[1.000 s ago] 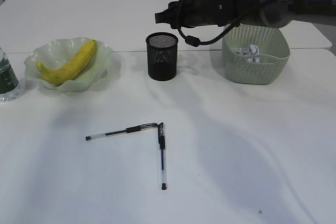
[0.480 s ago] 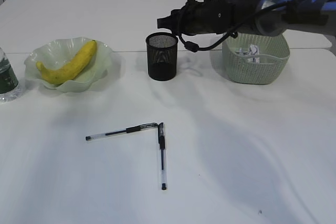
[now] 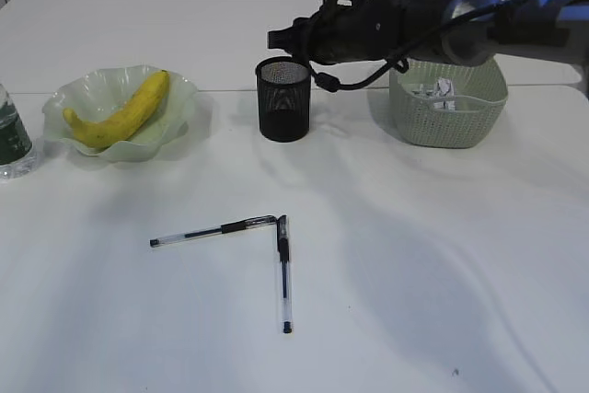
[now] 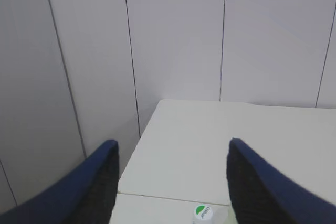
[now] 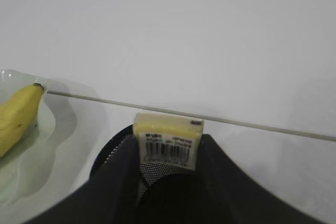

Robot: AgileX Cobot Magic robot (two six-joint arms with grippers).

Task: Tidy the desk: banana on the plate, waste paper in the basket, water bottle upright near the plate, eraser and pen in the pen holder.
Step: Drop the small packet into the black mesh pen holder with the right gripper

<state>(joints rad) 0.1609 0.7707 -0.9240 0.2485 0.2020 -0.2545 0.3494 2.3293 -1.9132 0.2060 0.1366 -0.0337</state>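
My right gripper (image 3: 276, 39) is shut on a yellowish eraser (image 5: 168, 140) with a barcode label and holds it just above the black mesh pen holder (image 3: 283, 98), whose rim shows in the right wrist view (image 5: 113, 145). Two pens (image 3: 213, 230) (image 3: 283, 269) lie on the table in front. A banana (image 3: 124, 112) lies on the pale green plate (image 3: 189, 108). A water bottle (image 3: 11, 140) stands upright at the left edge; its cap shows in the left wrist view (image 4: 203, 212). Crumpled paper (image 3: 437, 94) lies in the green basket (image 3: 446, 121). My left gripper (image 4: 173, 182) is open and empty.
A seam between two white tables runs behind the pen holder. The right arm stretches across above the basket. The wall panels stand beyond the table's far left corner.
My right gripper has come down slightly with the eraser, over the pen holder. Nothing else has moved.
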